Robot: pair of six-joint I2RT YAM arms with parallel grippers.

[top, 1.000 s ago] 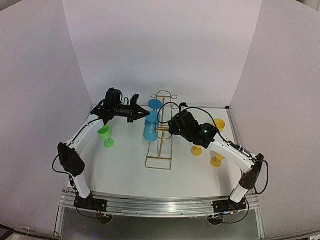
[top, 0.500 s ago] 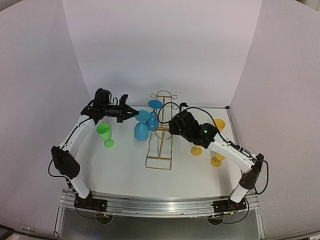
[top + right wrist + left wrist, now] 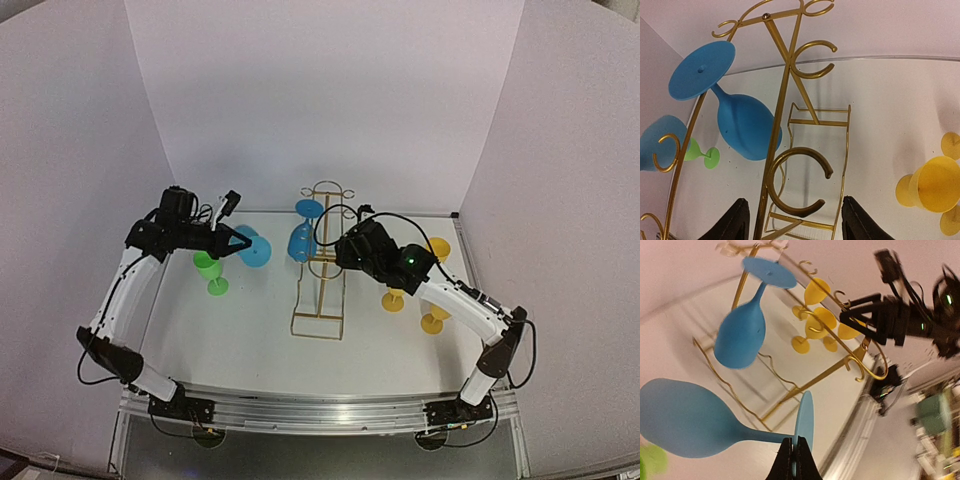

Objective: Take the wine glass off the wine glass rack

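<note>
Blue plastic wine glass (image 3: 256, 250) sat pinched by its foot in the left gripper (image 3: 235, 240), clear to the left of the gold wire wine glass rack (image 3: 320, 300); setting it down seemed next. Right gripper (image 3: 796, 225) gaped wide astride rack wire.

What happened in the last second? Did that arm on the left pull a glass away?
Yes. The left gripper, shut on the foot of one blue wine glass, swung left and carried it clear of the gold rack, ending up over by the green glass. The right gripper stayed at the rack, jaws open around its wire. The second blue glass still hangs there, and the yellow glasses have not moved.
</note>
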